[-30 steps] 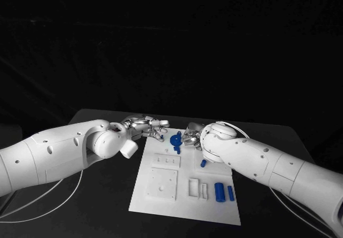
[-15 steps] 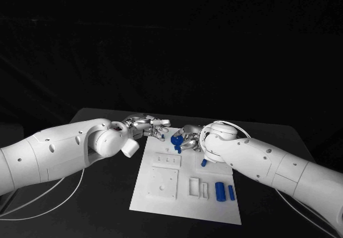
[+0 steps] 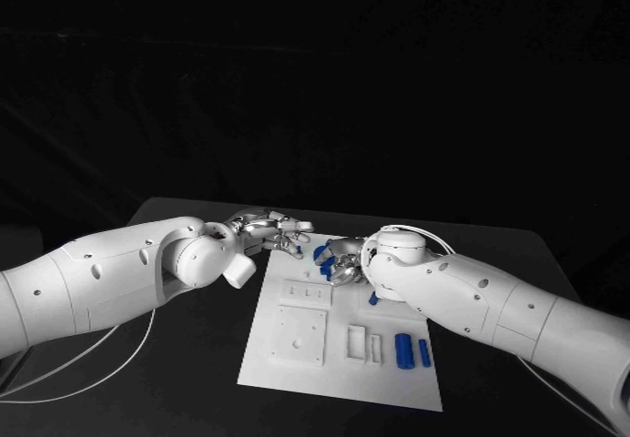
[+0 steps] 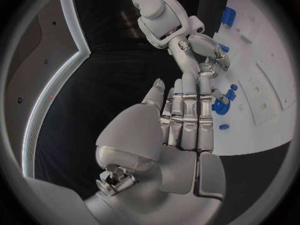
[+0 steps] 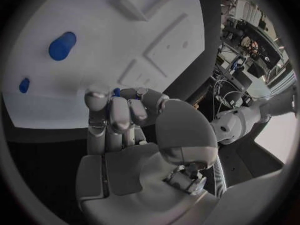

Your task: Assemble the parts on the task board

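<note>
The right hand (image 3: 344, 259) reaches over a blue part (image 3: 323, 255) at the board's (image 3: 315, 364) far end. The left hand (image 3: 269, 230) hovers open beside it. Several blue pieces (image 3: 404, 351) lie loose, so most assembly looks left.

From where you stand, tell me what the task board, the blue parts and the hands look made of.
Task board: matte white, likely plastic; crisp recessed pockets, no glare.
Blue parts: evenly coloured, smooth, probably plastic too.
Left hand and right hand: silvery segments with highlights, apparently metal, though metallic-coated plastic is possible.

The right hand (image 5: 125, 135) curls its fingers (image 5: 119, 112) over the task board (image 5: 94, 45).
</note>
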